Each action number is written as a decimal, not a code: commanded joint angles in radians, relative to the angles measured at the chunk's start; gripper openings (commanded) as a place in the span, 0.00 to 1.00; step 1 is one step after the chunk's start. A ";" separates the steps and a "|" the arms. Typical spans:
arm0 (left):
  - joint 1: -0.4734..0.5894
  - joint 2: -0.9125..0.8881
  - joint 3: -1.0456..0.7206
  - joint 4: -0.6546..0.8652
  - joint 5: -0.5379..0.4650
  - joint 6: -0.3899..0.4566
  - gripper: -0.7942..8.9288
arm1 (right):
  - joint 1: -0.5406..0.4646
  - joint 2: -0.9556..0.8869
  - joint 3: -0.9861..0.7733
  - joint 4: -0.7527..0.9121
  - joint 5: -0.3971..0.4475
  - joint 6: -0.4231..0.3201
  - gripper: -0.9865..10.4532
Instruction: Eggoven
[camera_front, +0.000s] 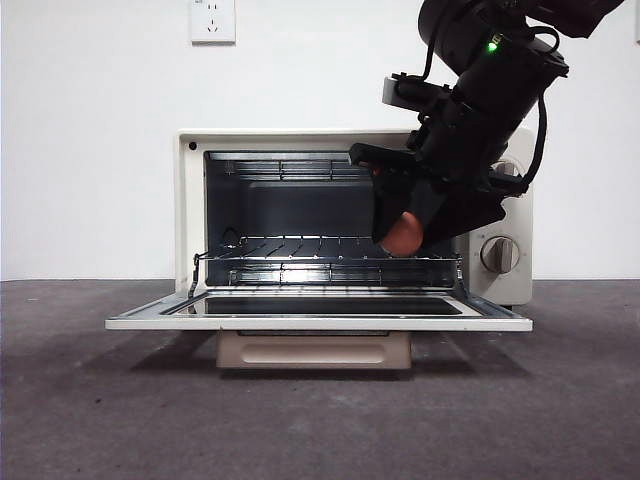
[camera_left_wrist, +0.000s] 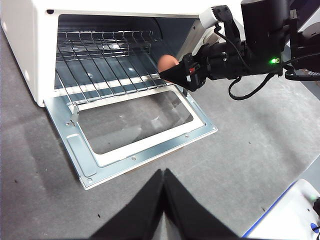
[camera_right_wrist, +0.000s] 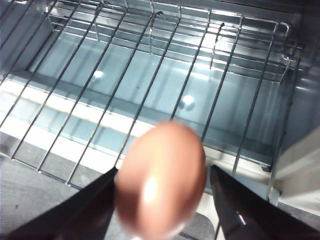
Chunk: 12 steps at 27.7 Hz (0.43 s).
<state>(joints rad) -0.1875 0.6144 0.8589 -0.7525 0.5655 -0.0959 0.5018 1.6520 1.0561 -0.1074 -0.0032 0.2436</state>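
Reddish-brown egg (camera_right_wrist: 161, 180) pinched in the right gripper (camera_front: 405, 235).
At centre right, it hangs over the open oven's (camera_front: 190, 200) wire rack (camera_front: 300, 248); left gripper (camera_left_wrist: 163, 175) closed, empty.

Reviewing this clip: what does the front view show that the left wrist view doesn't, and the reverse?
Only the front view shows the oven's dial, the wall socket and the tan door handle under the open door. Only the left wrist view shows the left end effector, shut and waiting away from the oven, and the door's glass pane from above. Both show the right end effector holding the egg over the wire rack of the open oven.
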 joint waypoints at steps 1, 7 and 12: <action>-0.001 0.006 0.007 0.012 0.004 -0.002 0.09 | 0.005 0.021 0.017 0.010 0.004 0.011 0.34; -0.001 0.006 0.007 0.011 0.004 -0.002 0.09 | 0.006 0.019 0.019 0.010 0.003 0.011 0.35; -0.001 0.006 0.007 0.012 0.004 -0.002 0.09 | 0.006 -0.003 0.023 0.007 0.003 0.011 0.35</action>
<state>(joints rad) -0.1875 0.6144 0.8589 -0.7525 0.5655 -0.0956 0.5022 1.6497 1.0561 -0.1078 -0.0032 0.2436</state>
